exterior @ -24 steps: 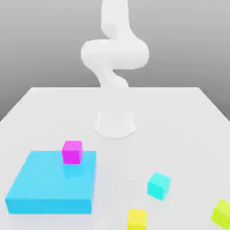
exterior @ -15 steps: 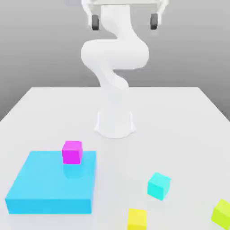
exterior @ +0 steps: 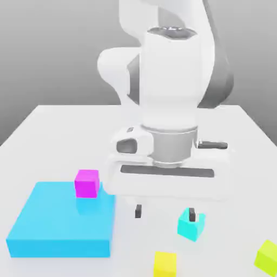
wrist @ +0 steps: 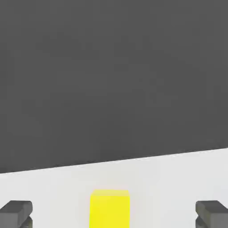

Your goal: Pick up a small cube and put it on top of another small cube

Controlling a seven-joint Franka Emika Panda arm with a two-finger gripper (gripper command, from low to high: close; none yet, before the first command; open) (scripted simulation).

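yellow cube (exterior: 165,265) sitting on the worktop (exterior: 146,238) near the exterior view's bottom edge, my tool (exterior: 165,212) above it pointing down, fingers wide apart with nothing between, arm (exterior: 170,81) bent over from behind, lime cube (exterior: 267,258) off at the exterior view's right

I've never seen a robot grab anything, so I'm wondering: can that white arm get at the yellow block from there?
Probably yes: the jaws are wide open, and in the hand view the yellow block lies between them, with nothing on top.
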